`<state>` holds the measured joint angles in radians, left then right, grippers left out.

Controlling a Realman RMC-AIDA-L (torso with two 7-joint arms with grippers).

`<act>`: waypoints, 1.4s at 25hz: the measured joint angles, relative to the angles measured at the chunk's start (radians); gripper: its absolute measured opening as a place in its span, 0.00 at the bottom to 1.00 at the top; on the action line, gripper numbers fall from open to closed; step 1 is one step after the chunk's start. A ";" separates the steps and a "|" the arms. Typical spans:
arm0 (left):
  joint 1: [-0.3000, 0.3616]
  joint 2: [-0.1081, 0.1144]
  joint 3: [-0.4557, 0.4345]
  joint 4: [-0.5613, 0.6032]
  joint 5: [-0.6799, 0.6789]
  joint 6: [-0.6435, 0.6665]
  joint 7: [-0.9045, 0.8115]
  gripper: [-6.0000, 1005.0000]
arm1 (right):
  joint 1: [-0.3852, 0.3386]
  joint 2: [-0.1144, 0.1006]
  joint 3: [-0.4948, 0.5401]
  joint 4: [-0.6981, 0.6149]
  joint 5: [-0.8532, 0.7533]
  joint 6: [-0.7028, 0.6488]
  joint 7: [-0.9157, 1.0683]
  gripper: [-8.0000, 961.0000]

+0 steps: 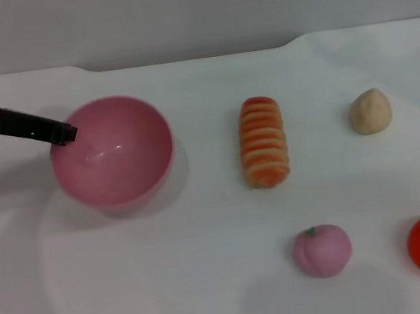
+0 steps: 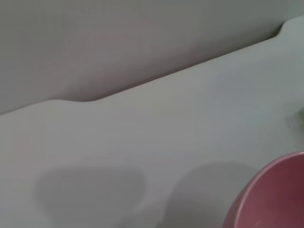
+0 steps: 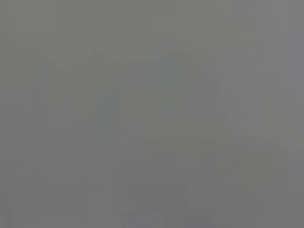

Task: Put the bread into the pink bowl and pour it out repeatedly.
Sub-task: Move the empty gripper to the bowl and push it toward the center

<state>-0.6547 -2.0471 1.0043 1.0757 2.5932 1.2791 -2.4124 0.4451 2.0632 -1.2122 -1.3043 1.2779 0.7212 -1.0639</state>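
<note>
The bread (image 1: pixel 263 142) lies on the bench (image 1: pixel 210 279), long axis near-to-far, just right of the empty pink bowl (image 1: pixel 112 152). The left hand (image 1: pixel 64 133) sits at the bowl's left rim; it is nearly closed, most likely pinching the rim. The right hand is out of view.

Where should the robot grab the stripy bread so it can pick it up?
Probably around the middle of the bread, coming straight down from above, fingers closing across its narrow width. It lies flat on the table, long and slim, with open space on both long sides. The left gripper is at the pink bowl's rim; the right one isn't visible.
</note>
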 joint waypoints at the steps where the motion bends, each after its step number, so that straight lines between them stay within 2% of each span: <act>1: 0.000 0.000 0.000 0.000 0.000 0.000 0.000 0.05 | 0.015 0.000 -0.015 -0.069 -0.141 0.050 0.136 0.56; 4: 0.001 0.001 0.001 0.001 0.002 0.006 0.030 0.05 | 0.083 -0.001 -0.041 -0.209 -0.447 0.232 0.412 0.56; 6: 0.006 0.002 0.003 0.011 0.002 0.020 0.065 0.05 | 0.149 -0.007 -0.037 -0.238 -0.546 0.393 0.493 0.56; 10: 0.009 0.003 0.000 0.018 0.003 0.033 0.084 0.05 | 0.289 -0.021 -0.022 -0.193 -0.618 0.673 0.585 0.56; 16: 0.010 0.001 0.007 0.015 0.002 0.047 0.126 0.05 | 0.414 -0.016 -0.021 -0.020 -0.620 0.864 0.589 0.56; 20: 0.010 -0.005 0.007 0.016 -0.002 0.059 0.125 0.05 | 0.458 -0.005 -0.030 0.103 -0.619 0.876 0.514 0.56; 26: 0.010 -0.012 0.009 0.010 -0.033 0.069 0.099 0.05 | 0.444 0.001 -0.025 0.232 -0.622 0.795 0.379 0.56; 27: 0.010 -0.012 0.009 0.010 -0.033 0.069 0.099 0.05 | 0.441 0.001 -0.025 0.251 -0.625 0.778 0.359 0.56; 28: 0.018 -0.012 0.039 0.013 -0.092 0.072 0.079 0.05 | 0.439 0.001 -0.026 0.274 -0.629 0.760 0.342 0.56; 32: 0.014 -0.012 0.058 0.016 -0.097 0.070 0.054 0.05 | 0.439 0.001 -0.035 0.370 -0.636 0.667 0.281 0.56; 35: 0.006 -0.011 0.060 0.017 -0.099 0.065 0.049 0.05 | 0.444 0.004 -0.037 0.426 -0.633 0.595 0.247 0.62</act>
<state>-0.6491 -2.0585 1.0641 1.0922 2.4945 1.3443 -2.3631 0.8890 2.0673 -1.2492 -0.8779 0.6445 1.3158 -0.8173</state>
